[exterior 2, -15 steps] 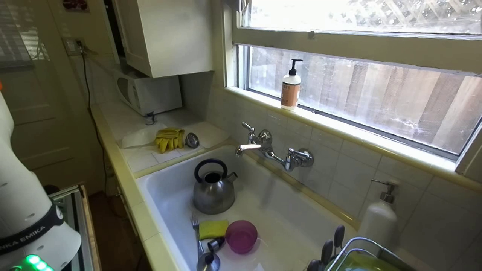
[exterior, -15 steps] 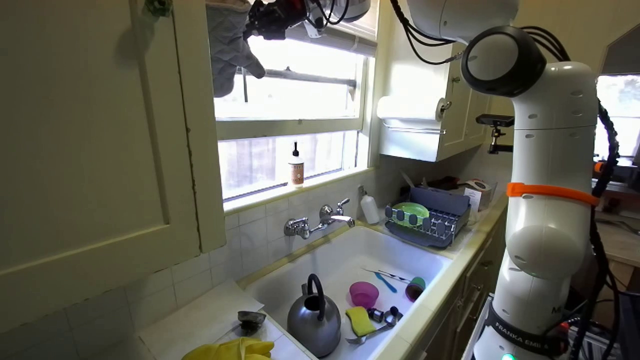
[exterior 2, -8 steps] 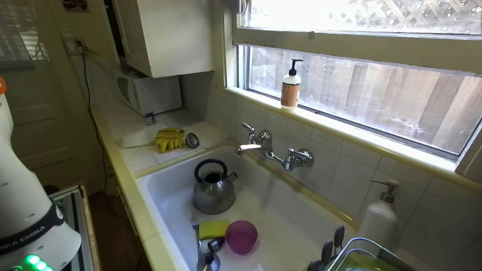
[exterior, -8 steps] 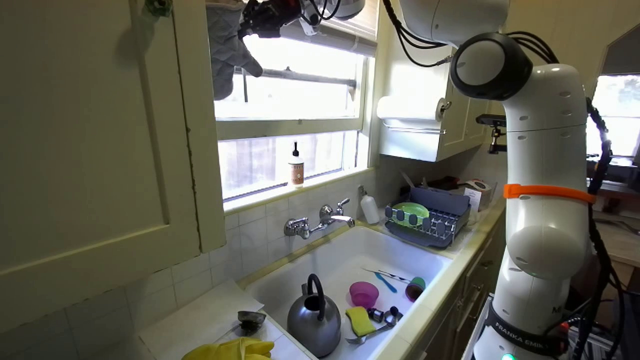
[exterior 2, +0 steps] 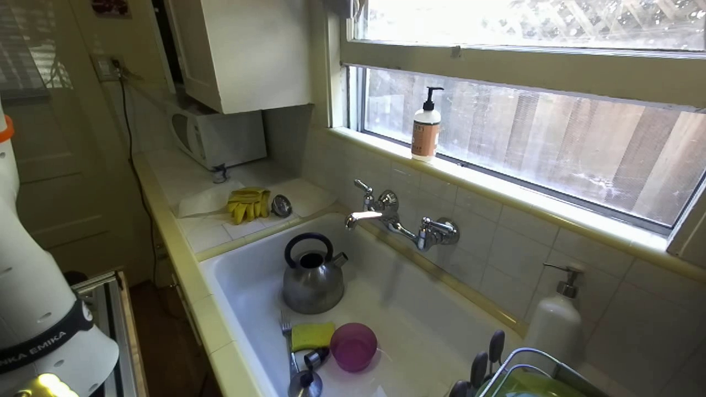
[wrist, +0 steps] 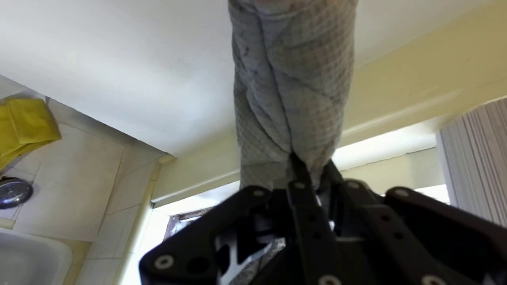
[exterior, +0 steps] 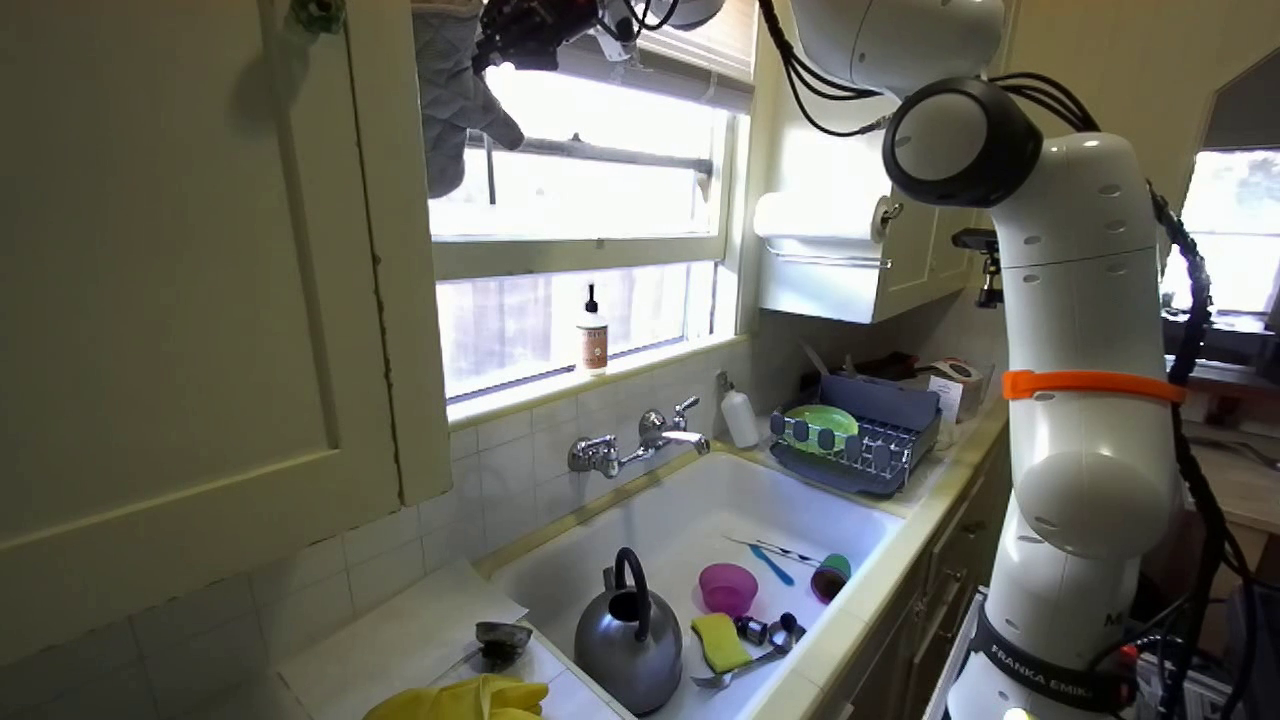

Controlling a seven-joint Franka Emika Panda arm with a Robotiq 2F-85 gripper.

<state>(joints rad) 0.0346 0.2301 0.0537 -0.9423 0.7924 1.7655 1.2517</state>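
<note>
We see the gripper (wrist: 313,164) high up near the window (exterior: 580,200), its jaws close together and clamped on a pinched fold of a gray quilted oven mitt (exterior: 445,110). The mitt hangs just beside the edge of the upper cabinet (exterior: 220,280), partly across the bright panes from where we look.

Its long axis runs nearly upright. In an exterior view we find the broad finger end pointing down, the upper end reaching the top edge of the picture, and the thumb jutting out sideways and downward, away from the cabinet. The jaws meet the cloth on the thumb side, above the thumb's tip. In the wrist view we see the mitt lengthwise, as a column from the top edge down to the jaws, with a crease following its length. Its far end is cut off there, so we cannot tell whether anything else supports it.

Well below, we see a metal kettle (exterior 2: 313,286) standing upright in the sink (exterior 2: 408,298), its spout aimed toward the faucet (exterior 2: 396,221) side. Near it sit a pink bowl (exterior 2: 353,346) and a yellow sponge (exterior 2: 312,335). On the tiled surface (exterior 2: 207,238) past the sink's end, yellow gloves (exterior 2: 249,205) lie just beside a round metal piece (exterior 2: 282,205). A pump bottle with an orange label (exterior 2: 425,135) stands on the sill (exterior 2: 496,183).
</note>
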